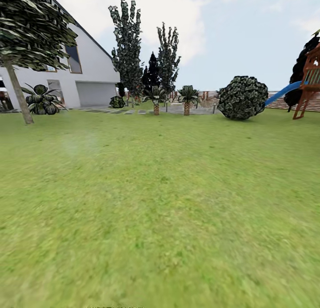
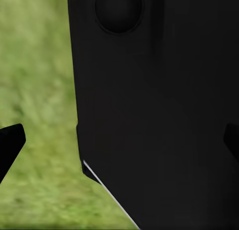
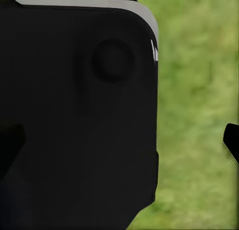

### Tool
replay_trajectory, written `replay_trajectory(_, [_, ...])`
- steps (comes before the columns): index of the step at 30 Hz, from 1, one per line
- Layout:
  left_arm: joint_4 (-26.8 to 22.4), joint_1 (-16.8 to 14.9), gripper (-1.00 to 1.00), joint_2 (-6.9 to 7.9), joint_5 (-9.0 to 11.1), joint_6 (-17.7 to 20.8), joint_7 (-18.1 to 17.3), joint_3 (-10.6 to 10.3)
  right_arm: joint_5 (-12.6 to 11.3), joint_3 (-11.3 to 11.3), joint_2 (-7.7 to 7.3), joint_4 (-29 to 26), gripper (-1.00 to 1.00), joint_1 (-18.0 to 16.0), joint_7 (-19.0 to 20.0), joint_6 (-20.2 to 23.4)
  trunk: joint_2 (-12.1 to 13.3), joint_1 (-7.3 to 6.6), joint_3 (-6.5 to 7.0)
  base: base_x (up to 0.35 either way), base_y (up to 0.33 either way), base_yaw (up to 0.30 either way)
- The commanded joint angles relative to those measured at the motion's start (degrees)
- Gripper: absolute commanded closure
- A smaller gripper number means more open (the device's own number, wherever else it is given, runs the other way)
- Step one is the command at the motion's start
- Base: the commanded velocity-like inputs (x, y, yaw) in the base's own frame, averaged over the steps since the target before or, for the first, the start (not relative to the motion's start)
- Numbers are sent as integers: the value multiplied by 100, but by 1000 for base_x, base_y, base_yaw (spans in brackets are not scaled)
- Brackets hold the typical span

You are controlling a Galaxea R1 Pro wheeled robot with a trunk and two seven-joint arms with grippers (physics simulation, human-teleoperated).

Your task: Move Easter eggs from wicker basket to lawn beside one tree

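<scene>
The lawn [image 1: 160, 201] spreads wide and flat ahead of me in the garden. The Easter eggs and the wicker basket are out of view. A tree [image 1: 20, 99] with a leaning grey-brown trunk stands at the far left of the grass, in front of the white house [image 1: 89, 77]. My left gripper [image 2: 121, 140] is open, its dark fingertips [image 2: 10, 143] far apart over grass, with a black part of the robot between them. My right gripper [image 3: 121, 143] is open too, one fingertip [image 3: 231, 143] showing against the grass, nothing held.
Tall dark thin trees [image 1: 129, 46] and low palm-like plants [image 1: 187, 97] line the far edge by a grey path. A round bush [image 1: 242, 98] sits at the back right, beside a wooden play frame [image 1: 311, 81] with a blue slide.
</scene>
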Motion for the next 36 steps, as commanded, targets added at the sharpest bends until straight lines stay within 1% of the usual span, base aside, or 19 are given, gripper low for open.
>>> replay_trajectory(1, [-11, 4, -100, 0, -2, -1, -3, -2, -19, 1, 2, 4, -100, -4, 1, -12, -3, 0, -4, 0, 0, 297])
replay_trajectory(10, [-11, 4, -100, 0, -2, -2, -3, -2, -18, 1, 64, 4, -100, -4, -3, -14, -3, 0, -4, 0, 0, 297])
replay_trajectory(24, [-11, 4, -100, 2, -2, 1, -2, -2, -17, 1, 72, 4, -100, -4, -3, -16, -3, 0, -4, 0, 0, 297])
replay_trajectory(29, [-28, 3, -100, -5, 31, 2, -8, 11, -18, 1, 68, 4, -100, -4, -3, -13, -3, 0, -4, 0, 0, 297])
replay_trajectory(30, [-45, 3, -100, -10, 37, 0, -9, 13, -18, 1, 67, 4, -100, -4, -3, -11, -3, 0, -4, 0, 0, 297])
replay_trajectory(32, [-250, 3, -100, -19, 49, -5, -8, 24, -18, 1, 62, 4, -100, -4, 2, -15, -3, 0, -4, 0, 0, 179])
replay_trajectory(36, [-420, 4, -100, -4, 43, -31, -2, 10, -22, 4, 57, 4, -100, -4, 5, -15, -3, 0, -4, 6, 0, 47])
